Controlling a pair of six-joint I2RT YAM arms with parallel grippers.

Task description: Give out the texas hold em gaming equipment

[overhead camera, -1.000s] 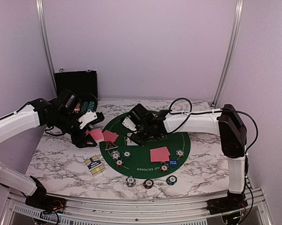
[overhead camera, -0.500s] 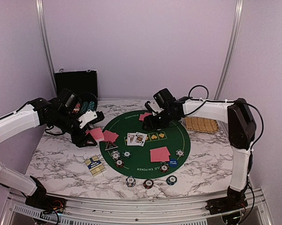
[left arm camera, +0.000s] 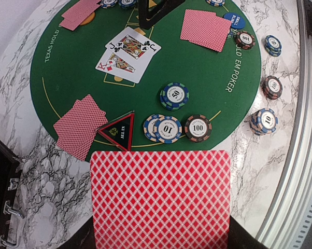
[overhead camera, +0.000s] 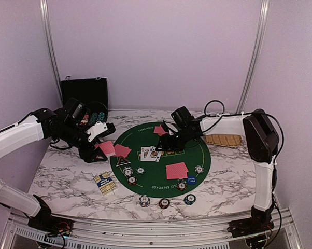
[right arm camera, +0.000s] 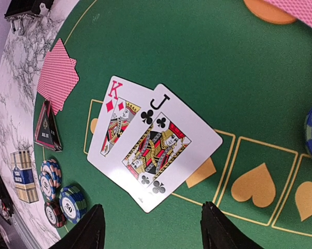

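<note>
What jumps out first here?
The round green mat on the marble table, with a king and jack face up in its middle. The right fingers hang open over those two cards, while the left fingers pinch a deck of red-backed cards by the mat's left edge.

Robotics lab test cell rather than a home or a card room. Plain pale lilac walls (overhead camera: 161, 52) close it in on three sides, with bare aluminium posts (overhead camera: 48, 46) running up the back corners. A slotted aluminium rail (overhead camera: 145, 227) lines the near edge. Two white-and-black robot arms, the left arm (overhead camera: 16, 137) and the right arm (overhead camera: 226, 125), rise from bases at that edge, and a loose black cable (overhead camera: 213, 106) loops off one. The marble-patterned table (overhead camera: 62, 179) carries a staged game set (a round green mat (overhead camera: 197, 155) printed "Texas Hold Em Poker", poker chips (overhead camera: 144, 200), red-backed playing cards (overhead camera: 176, 170)). A black hinged case (overhead camera: 84, 92) stands open at the back wall.
</note>
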